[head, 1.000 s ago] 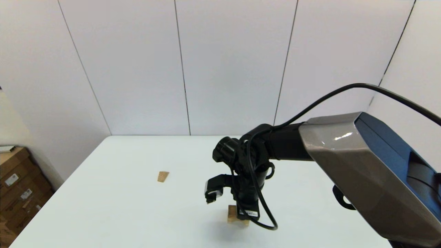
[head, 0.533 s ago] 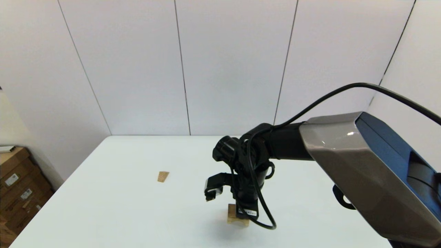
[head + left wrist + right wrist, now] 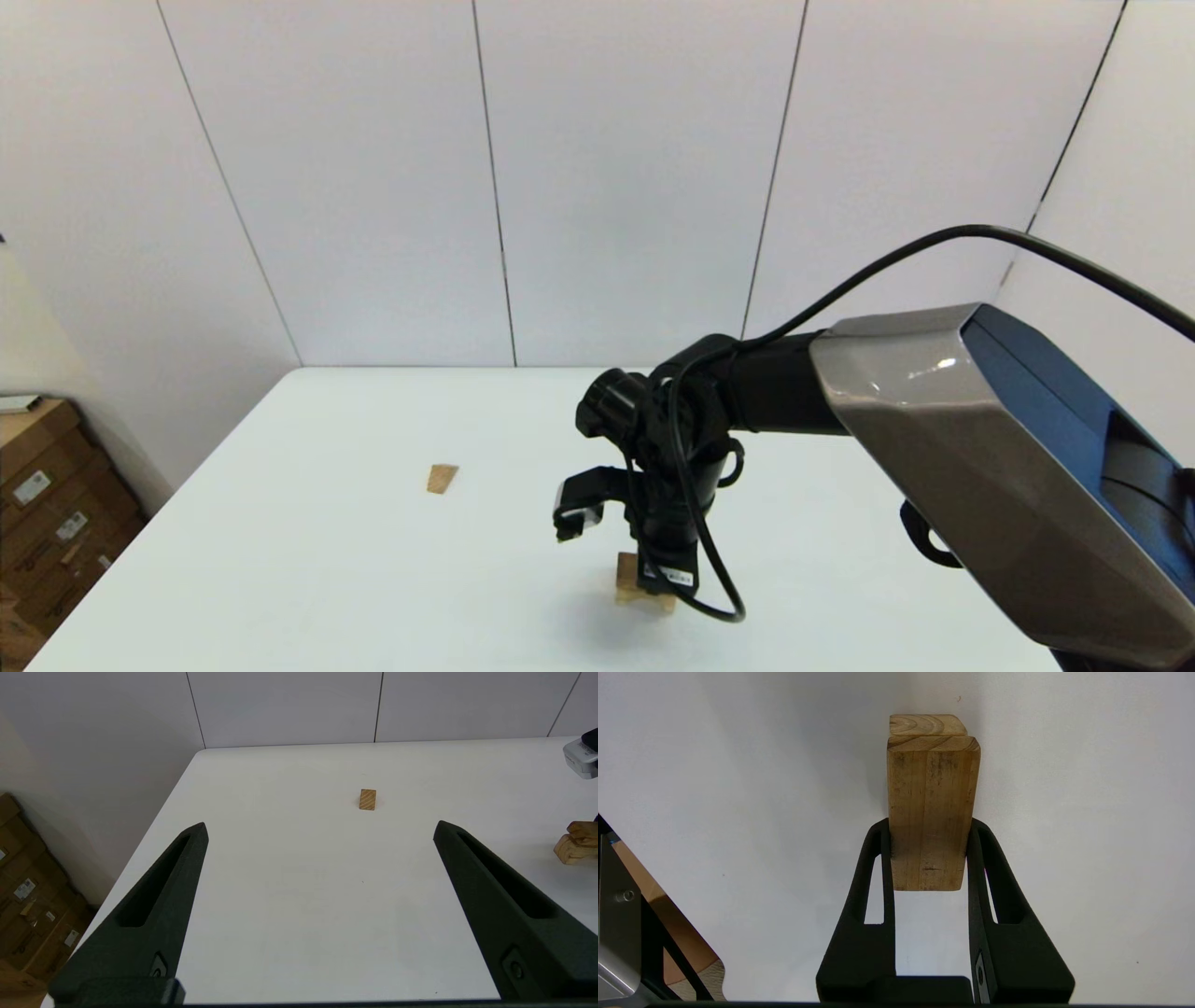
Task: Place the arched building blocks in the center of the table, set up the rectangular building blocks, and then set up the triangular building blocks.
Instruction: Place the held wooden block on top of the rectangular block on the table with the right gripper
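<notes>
Reaching in from the right of the frame, the right arm [image 3: 934,420] in the head view bends down over the lower centre of the white table [image 3: 327,560]. The right gripper [image 3: 658,571] points downward there, and its wrist body hides the fingers. Light wood shows just beneath it: the rectangular block [image 3: 627,571] sits on top of the arched block [image 3: 644,599], which stands on the tabletop. The small triangular block [image 3: 442,478] lies alone left of centre, well apart from the stack. Cardboard boxes [image 3: 47,523] stand off the table at the lower left.

In the left wrist view, the left gripper [image 3: 321,825] hangs above the table with its two fingers spread wide and nothing between them. The triangular block [image 3: 367,799] lies beyond the fingertips, striped grain facing up. The arched block [image 3: 567,851] is cut off by the frame edge, its curved cut-out facing the table, with the rectangular block [image 3: 584,833] resting on it.

In the right wrist view, the right gripper [image 3: 930,826] has its fingers [image 3: 878,868] closed against the two long sides of the rectangular block [image 3: 931,802], both pads touching the wood. One end of the arched block [image 3: 928,724] shows just past the far end of the rectangular block, touching it.
</notes>
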Available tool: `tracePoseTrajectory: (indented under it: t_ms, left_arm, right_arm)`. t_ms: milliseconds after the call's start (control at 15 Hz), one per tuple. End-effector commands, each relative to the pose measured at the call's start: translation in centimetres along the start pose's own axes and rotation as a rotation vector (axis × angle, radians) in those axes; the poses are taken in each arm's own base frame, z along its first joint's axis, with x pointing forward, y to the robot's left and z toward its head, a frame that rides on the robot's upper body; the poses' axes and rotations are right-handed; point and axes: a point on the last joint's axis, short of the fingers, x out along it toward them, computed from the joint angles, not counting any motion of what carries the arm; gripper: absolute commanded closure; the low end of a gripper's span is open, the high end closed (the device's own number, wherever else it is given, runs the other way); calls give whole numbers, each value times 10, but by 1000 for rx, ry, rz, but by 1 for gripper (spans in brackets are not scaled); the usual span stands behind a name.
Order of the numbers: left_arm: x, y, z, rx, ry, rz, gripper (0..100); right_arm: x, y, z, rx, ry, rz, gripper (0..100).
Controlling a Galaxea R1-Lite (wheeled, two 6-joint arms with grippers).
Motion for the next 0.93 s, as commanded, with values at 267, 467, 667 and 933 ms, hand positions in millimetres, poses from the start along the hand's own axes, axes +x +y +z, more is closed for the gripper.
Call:
tracePoseTrajectory:
  t_ms: [267, 467, 667, 933]
  left_arm:
    - [0, 0, 0, 0, 0, 1, 0]
    - [0, 0, 0, 0, 2, 1, 0]
    - [0, 0, 0, 0, 0, 1, 0]
    - [0, 0, 0, 1, 0, 1, 0]
  right_arm:
    - [3, 2, 0, -6, 6, 16, 100]
    - [3, 2, 0, -7, 0, 21, 100]
    - [3, 1, 0, -4, -1, 18, 100]
    - [2, 1, 0, -1, 0, 17, 0]
